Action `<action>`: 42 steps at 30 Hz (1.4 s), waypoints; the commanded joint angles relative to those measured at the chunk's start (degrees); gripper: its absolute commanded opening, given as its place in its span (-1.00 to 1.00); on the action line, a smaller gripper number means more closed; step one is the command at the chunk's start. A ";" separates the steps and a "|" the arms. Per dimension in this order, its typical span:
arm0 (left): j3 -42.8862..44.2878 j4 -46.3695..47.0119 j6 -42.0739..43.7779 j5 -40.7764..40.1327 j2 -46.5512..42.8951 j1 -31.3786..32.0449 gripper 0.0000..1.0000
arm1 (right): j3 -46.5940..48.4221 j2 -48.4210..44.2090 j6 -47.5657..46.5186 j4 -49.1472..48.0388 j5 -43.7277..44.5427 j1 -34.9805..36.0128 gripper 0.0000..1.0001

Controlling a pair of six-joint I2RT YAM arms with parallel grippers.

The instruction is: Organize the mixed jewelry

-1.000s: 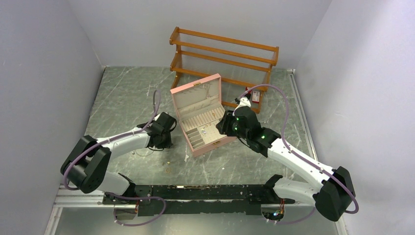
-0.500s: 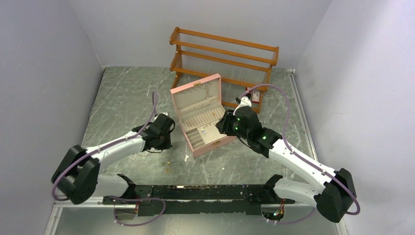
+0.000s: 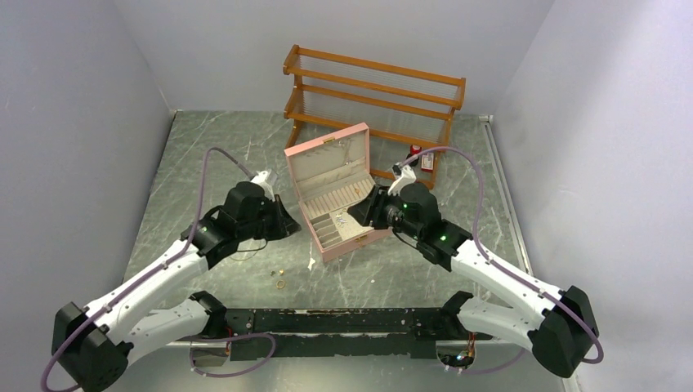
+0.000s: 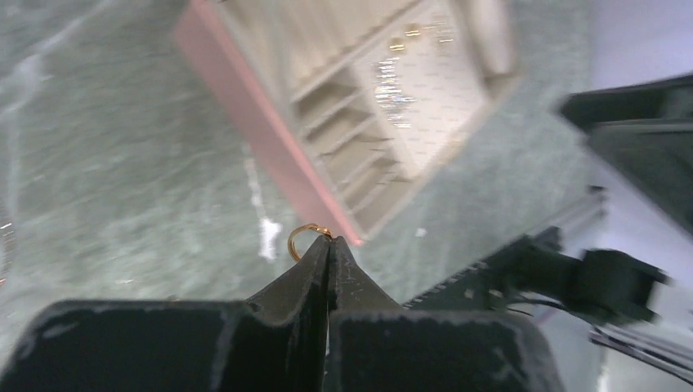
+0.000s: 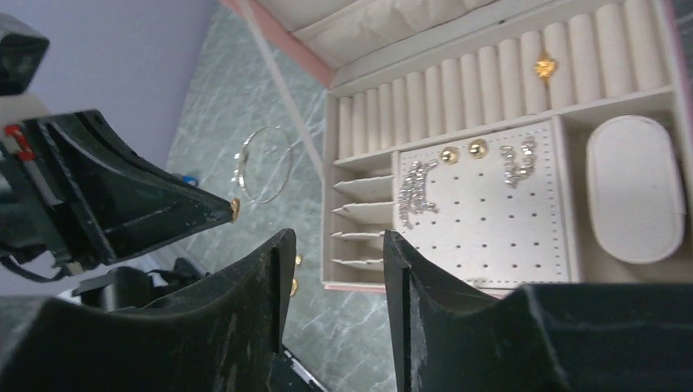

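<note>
My left gripper (image 4: 328, 242) is shut on a small gold ring (image 4: 302, 240) and holds it above the table, just left of the open pink box (image 3: 357, 241). From the right wrist view its tip (image 5: 231, 209) shows with the ring. My right gripper (image 5: 333, 238) is open and empty over the box's right side. Inside the box lie gold studs (image 5: 449, 153), silvery earrings (image 5: 417, 186) and a gold piece (image 5: 545, 65) in the ring rolls. A silvery chain loop (image 5: 266, 164) lies on the table left of the box. Two gold rings (image 3: 280, 283) lie in front.
A wooden rack (image 3: 372, 90) stands behind the box, with small red-and-black bottles (image 3: 415, 151) at its right foot. A small blue object (image 5: 189, 178) lies near the chain. A black rail (image 3: 327, 320) runs along the near table edge.
My left arm has lifted off the table and swung right toward the box, shut on the ring. My right gripper has shifted a little left over the box.
</note>
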State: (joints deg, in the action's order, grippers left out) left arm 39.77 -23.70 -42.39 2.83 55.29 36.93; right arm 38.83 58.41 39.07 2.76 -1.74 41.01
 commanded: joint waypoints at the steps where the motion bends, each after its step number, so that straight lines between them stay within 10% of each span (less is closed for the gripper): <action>1: 3.73 7.00 -3.03 13.44 -3.37 0.33 -0.90 | -3.18 -2.75 3.70 -9.92 -6.32 0.38 0.01; 24: 0.01 62.15 -31.75 38.20 -1.27 0.29 -0.90 | -9.79 -5.68 25.34 -46.83 -18.12 1.64 0.15; 35: 4.29 49.80 -26.02 32.03 -1.17 0.32 -0.90 | -5.01 -11.43 -0.78 -26.11 -5.80 5.13 0.03; 42: 13.09 22.46 -24.12 17.17 0.09 0.34 -0.90 | -2.73 -9.39 -25.81 -22.26 6.11 12.16 -0.03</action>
State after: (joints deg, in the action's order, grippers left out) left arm 46.83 14.87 -68.64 30.17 54.81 36.97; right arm 33.80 47.90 31.92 -22.04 -5.54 49.06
